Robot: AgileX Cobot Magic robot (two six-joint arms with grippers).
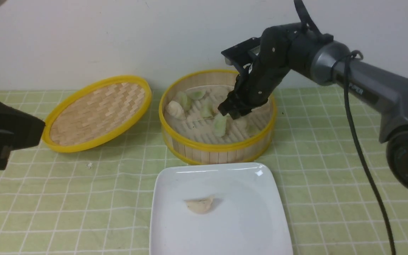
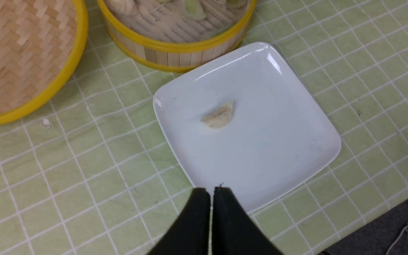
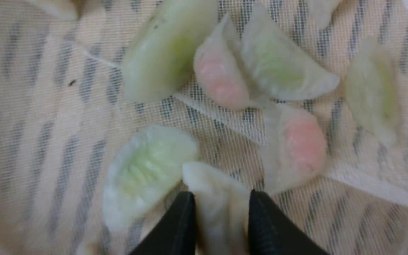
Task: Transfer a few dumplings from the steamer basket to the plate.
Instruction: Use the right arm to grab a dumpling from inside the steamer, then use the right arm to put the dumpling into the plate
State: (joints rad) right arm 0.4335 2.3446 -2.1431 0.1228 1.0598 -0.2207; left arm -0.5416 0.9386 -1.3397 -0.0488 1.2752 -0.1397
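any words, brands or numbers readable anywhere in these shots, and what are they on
"PIPER": small pale lettering on the grey link of the right arm, just beside the black cable; faint but legible in the front view.
Nothing else: no print shows on the plate, the steamer basket, the woven lid, the checked cloth or any dumpling.
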